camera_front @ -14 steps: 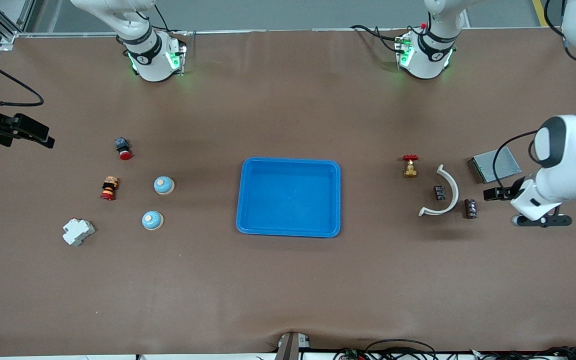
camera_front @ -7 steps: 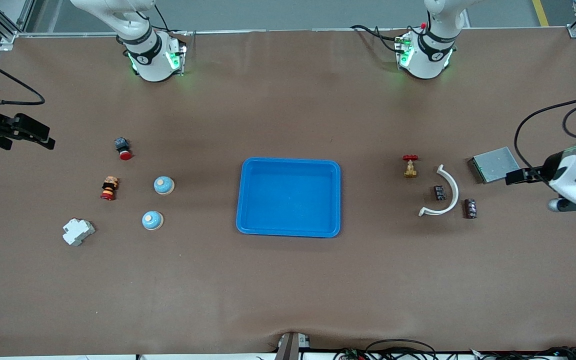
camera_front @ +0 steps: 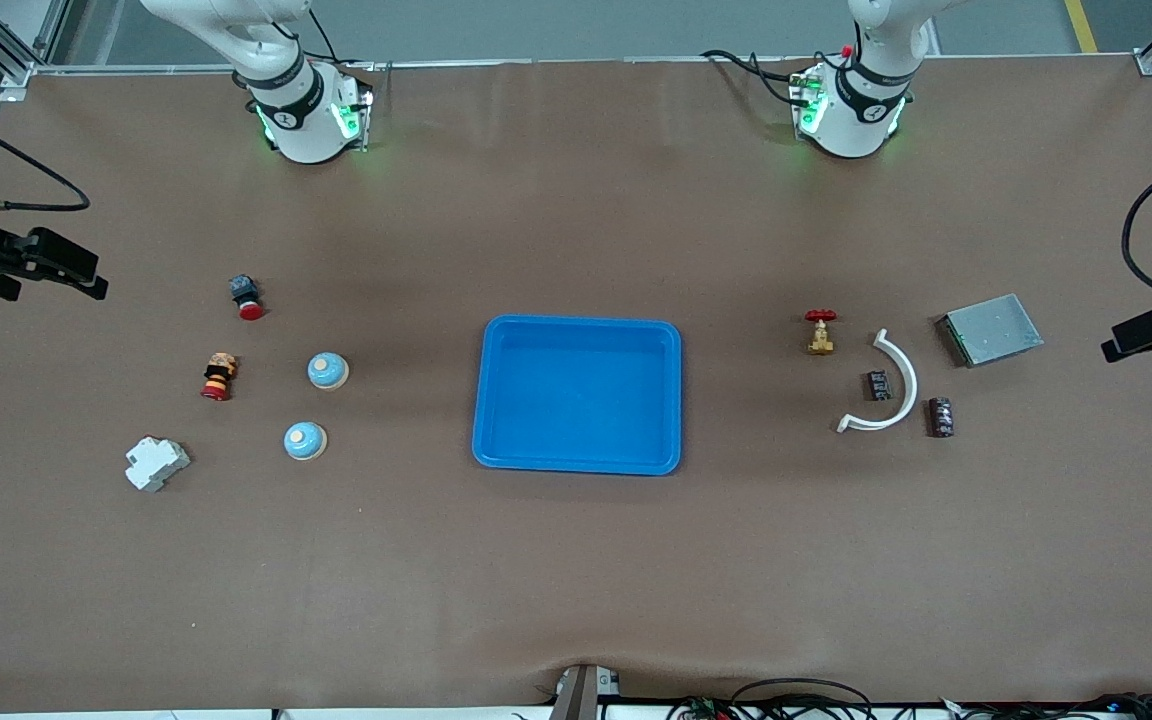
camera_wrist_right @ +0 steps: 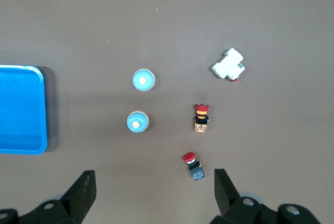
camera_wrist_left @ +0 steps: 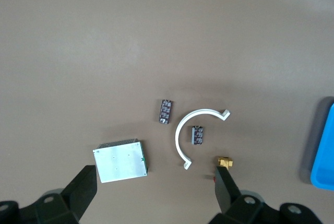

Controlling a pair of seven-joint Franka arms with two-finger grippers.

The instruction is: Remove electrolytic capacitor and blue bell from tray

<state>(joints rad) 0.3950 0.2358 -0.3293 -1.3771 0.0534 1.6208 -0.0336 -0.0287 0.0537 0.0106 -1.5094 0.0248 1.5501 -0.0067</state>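
Both grippers, left gripper point(camera_wrist_left: 156, 195), right gripper point(camera_wrist_right: 151, 195), spread wide at table ends; tray point(camera_front: 674, 400) seemingly empty, centred.

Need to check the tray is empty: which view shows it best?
Front view: the whole blue tray shows, nothing in it. The right wrist view shows only one end, the left wrist view just a corner.

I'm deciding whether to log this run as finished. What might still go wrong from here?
The tray holds nothing, so little is left to fail. Two blue bells and two capacitors lie on the table, so a checker may not know which ones came out. The open left gripper hangs near the metal box, the open right gripper past the toy figures; low moves could nudge these loose parts.
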